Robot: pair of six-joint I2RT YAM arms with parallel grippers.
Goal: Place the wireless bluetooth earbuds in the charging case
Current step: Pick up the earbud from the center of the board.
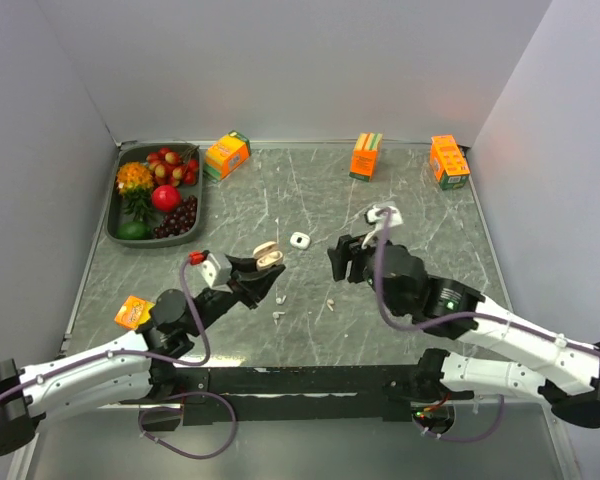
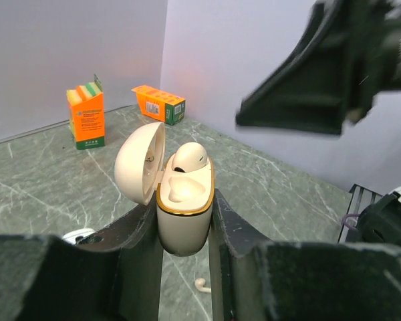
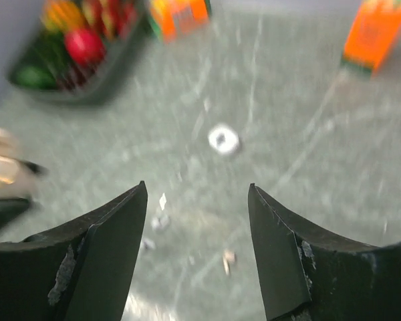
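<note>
Gripping the open charging case at frame centre, left hand presents it; one earbud seated; right hand spread, empty; next requires collecting a loose earbud off the bench.

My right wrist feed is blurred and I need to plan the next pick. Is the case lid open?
Observer: Yes. The left wrist view shows the left end effector gripping the case upright, with the lid swung back.
Operator: Anything loaded?
Observer: One earbud sits in the case. The socket beside it looks empty.
Operator: Where is the nearest loose earbud?
Observer: In the top view, a loose earbud lies on the table, just on the bases' side of the right end effector.
</note>
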